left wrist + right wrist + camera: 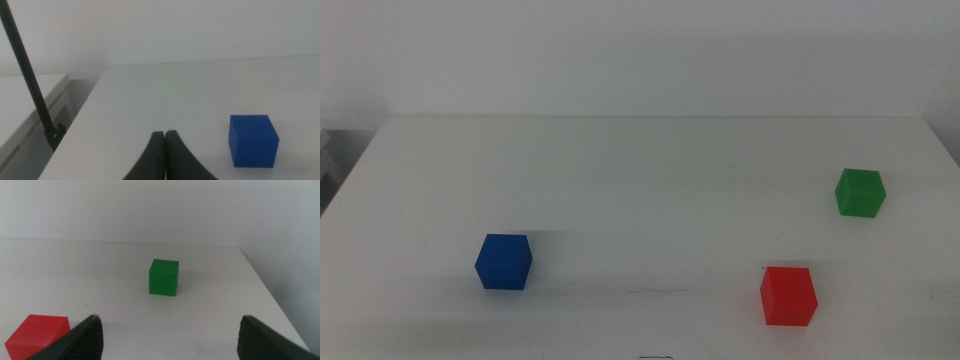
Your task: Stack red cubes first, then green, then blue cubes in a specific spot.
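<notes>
Three cubes sit apart on the white table (640, 180). The red cube (788, 296) is at the front right, the green cube (860, 192) at the right, the blue cube (504, 262) at the front left. Neither arm shows in the middle view. In the left wrist view my left gripper (165, 135) is shut with nothing in it, and the blue cube (253, 140) lies just beside and ahead of it. In the right wrist view my right gripper (170, 330) stands wide open, the green cube (164, 277) ahead of it and the red cube (37, 336) beside one jaw.
The table's left edge (75, 130) drops off close to the left gripper, with a thin black pole (30, 80) and a lower white shelf (25, 100) beyond it. The table's right edge (270, 295) runs past the green cube. A white wall stands behind.
</notes>
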`<state>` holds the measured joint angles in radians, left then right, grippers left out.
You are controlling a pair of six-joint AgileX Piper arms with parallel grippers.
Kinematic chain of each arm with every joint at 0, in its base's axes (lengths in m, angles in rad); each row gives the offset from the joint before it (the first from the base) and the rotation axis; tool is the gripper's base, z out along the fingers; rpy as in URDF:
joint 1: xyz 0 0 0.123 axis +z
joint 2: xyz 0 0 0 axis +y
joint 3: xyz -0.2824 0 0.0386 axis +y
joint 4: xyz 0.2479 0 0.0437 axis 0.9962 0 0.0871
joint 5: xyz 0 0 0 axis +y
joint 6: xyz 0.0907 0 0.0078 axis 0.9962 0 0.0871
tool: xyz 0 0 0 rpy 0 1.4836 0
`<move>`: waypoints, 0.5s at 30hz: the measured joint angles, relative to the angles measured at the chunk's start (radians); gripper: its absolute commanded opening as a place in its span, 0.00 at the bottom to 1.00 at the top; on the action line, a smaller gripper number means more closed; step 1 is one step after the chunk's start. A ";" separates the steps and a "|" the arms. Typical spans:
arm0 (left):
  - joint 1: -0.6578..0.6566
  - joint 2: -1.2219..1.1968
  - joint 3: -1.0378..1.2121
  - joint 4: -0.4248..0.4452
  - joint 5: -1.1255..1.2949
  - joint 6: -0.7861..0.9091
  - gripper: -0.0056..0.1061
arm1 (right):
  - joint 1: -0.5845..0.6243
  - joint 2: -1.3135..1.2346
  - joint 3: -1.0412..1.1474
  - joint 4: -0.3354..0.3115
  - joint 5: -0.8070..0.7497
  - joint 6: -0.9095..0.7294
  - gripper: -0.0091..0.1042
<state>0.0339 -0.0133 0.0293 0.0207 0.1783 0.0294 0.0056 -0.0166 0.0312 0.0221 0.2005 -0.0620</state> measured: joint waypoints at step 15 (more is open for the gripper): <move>0.000 0.000 0.000 0.000 0.000 0.000 0.04 | 0.000 0.307 -0.406 0.025 0.293 0.000 0.72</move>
<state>0.0339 -0.0133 0.0293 0.0207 0.1783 0.0294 0.0056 0.2909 -0.3752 0.0467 0.4937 -0.0620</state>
